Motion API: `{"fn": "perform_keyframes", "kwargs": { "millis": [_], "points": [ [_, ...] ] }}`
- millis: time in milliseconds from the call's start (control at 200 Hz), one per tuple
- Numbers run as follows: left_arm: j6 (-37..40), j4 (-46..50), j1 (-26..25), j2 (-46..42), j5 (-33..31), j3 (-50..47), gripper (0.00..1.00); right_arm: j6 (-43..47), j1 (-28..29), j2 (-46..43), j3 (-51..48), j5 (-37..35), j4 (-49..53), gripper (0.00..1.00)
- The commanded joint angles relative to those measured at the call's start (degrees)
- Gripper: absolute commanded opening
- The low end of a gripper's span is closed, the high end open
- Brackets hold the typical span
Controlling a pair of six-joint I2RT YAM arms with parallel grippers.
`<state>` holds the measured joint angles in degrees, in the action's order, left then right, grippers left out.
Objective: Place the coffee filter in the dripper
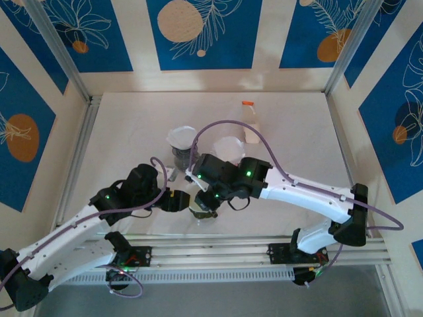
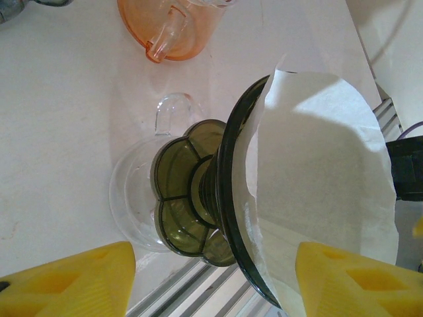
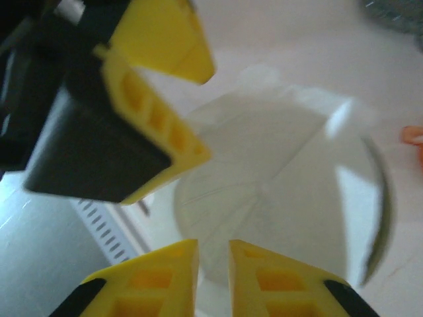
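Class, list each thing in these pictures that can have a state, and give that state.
coffee filter: opened out, seated in the dripper, edge above the rim.
dripper: holds the filter, sits over a glass cup.
left gripper: jaws open, beside the dripper.
right gripper: jaws nearly shut, empty, above the filter.
bottle: orange cap on.

White filter (image 2: pixel 317 172); dark olive dripper (image 2: pixel 182 205); orange jug (image 2: pixel 172 26); blue floral panels (image 1: pixel 205 53).

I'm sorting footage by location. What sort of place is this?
Probably a robot test booth, not a kitchen: two arms bolted to rails at a white table, with metal frame posts and printed blue wall panels around it.
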<state>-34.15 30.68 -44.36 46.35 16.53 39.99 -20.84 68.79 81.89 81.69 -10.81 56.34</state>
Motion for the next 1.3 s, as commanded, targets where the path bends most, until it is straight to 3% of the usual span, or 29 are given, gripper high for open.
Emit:
{"fn": "perform_keyframes", "kwargs": {
  "millis": [0,515,815,955,1291],
  "points": [
    [-0.1,-0.4,0.7,-0.4,0.9,-0.5,0.66,0.1,1.2,0.2,-1.7,3.5,-0.1,0.13],
    [-0.1,-0.3,0.7,-0.6,0.5,-0.6,0.66,0.0,1.9,0.9,-3.2,4.9,-1.4,0.08],
    [0.0,-0.2,0.7,-0.6,0.3,-0.7,0.66,0.7,-3.8,-2.1,1.2,-4.5,0.2,0.29],
    [0.0,-0.2,0.7,-0.6,0.2,-0.6,0.66,1.0,-7.0,0.0,3.0,-7.2,1.9,0.29],
    [0.0,-0.2,0.7,-0.4,0.2,-0.6,0.66,1.9,-11.0,3.2,3.1,-4.1,0.2,0.27]
  ]
}}
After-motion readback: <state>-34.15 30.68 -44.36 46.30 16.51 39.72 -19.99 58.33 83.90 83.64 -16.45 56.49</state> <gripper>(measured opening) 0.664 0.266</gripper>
